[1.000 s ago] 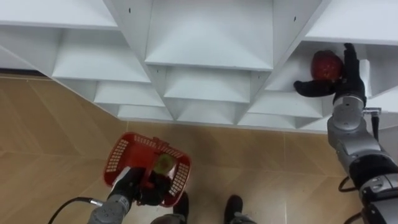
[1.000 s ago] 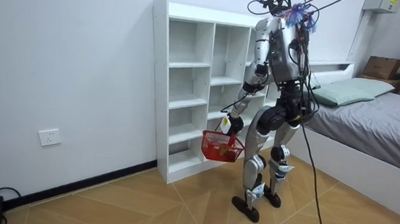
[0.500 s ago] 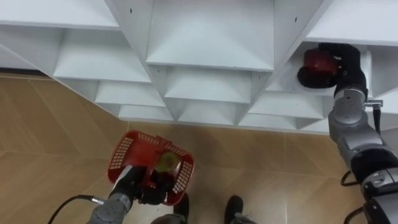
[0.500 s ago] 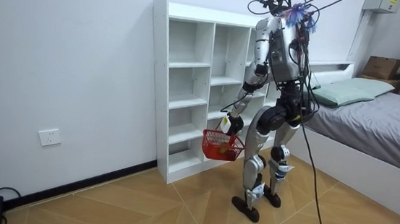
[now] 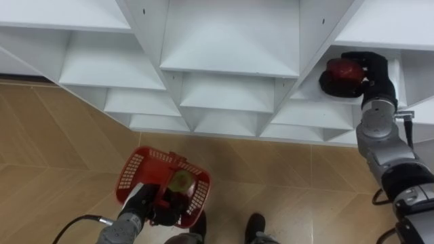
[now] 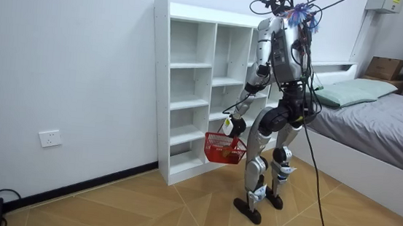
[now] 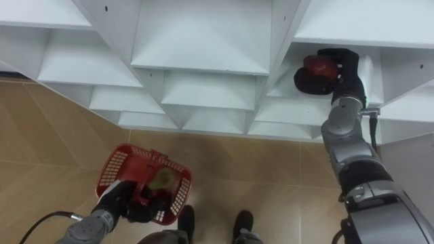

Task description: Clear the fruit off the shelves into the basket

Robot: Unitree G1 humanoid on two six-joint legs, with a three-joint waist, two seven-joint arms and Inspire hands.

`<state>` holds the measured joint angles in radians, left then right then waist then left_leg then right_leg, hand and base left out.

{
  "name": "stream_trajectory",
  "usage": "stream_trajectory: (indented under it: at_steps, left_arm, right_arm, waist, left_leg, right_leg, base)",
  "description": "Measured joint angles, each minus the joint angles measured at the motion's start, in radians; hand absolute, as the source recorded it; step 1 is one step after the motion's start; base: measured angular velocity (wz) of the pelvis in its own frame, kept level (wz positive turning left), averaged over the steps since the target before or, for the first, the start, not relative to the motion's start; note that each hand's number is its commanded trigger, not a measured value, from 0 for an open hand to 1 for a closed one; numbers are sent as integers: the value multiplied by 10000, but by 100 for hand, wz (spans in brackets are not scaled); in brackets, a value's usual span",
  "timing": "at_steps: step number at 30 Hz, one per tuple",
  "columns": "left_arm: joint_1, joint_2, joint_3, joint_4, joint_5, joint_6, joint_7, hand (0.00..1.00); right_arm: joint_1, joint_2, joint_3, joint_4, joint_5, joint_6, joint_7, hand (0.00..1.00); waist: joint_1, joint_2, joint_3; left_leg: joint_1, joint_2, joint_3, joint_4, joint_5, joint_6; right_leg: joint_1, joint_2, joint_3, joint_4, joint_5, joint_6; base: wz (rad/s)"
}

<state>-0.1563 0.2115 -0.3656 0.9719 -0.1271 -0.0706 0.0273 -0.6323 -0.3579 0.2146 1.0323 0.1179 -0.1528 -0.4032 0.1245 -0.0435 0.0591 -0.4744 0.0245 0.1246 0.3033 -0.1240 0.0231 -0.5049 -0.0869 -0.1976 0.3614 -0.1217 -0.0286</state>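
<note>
Standing before the white shelf unit (image 6: 189, 90), your robot reaches its right hand (image 5: 371, 73) into a compartment on the unit's right side; its fingers are curled round a red apple (image 5: 340, 68) inside that compartment; whether the apple rests on the shelf board you cannot tell; the left hand (image 5: 144, 203) hangs low by the legs, clenched on the handle of a red plastic basket (image 5: 130, 169); a yellow-green fruit (image 5: 180, 179) lies in the basket; wood-plank floor (image 5: 61, 149) lies beneath; a bed (image 6: 398, 119) stands at the room view's right.
</note>
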Motion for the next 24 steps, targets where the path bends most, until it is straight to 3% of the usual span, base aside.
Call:
stream_trajectory:
  at_steps: [24]
  left_arm:
    - [-104, -33, -122, -68, 10, -24, 15, 100]
  right_arm:
    - [54, 109, 80, -418, 288, 17, 252, 100]
  waist:
    - [-93, -8, 5]
  left_leg:
    - [57, 14, 151, -51, 0, 0]
  right_leg:
    - [-11, 22, 58, -59, 3, 3]
  base:
    - [-1]
